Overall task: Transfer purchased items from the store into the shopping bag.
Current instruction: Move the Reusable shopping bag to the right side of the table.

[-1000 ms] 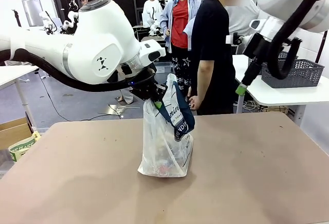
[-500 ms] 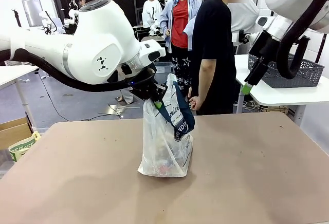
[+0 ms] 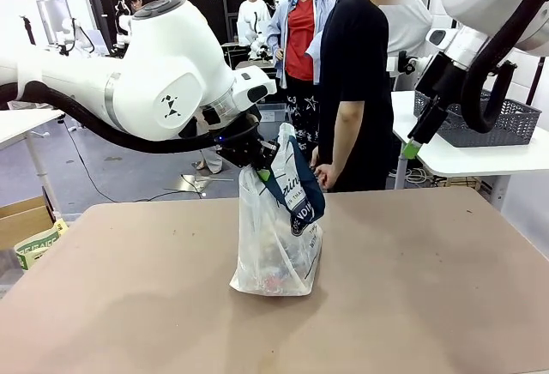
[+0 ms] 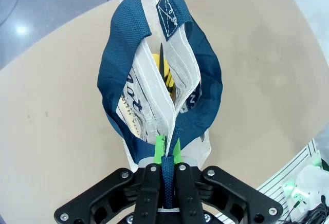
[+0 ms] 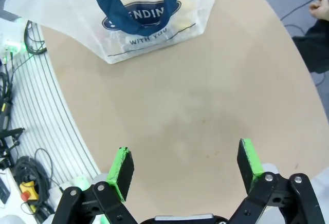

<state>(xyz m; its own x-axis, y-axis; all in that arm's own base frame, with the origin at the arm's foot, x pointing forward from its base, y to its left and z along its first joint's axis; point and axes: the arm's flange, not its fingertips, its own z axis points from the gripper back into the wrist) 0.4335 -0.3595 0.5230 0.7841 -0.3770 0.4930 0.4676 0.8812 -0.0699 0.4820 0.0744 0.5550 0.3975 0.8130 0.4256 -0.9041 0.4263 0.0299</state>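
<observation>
Shopping bag (image 3: 276, 245) upright on table w/ yellow tape measure (image 4: 163, 70) inside.

Shopping bag (image 3: 276, 250) was translucent white, navy straps, navy logo with white letters. Table (image 3: 429, 305) plain tan. Basket (image 3: 497, 123) dark grey lattice.

Shopping bag (image 3: 276, 250) on brown table (image 3: 429, 305)
</observation>
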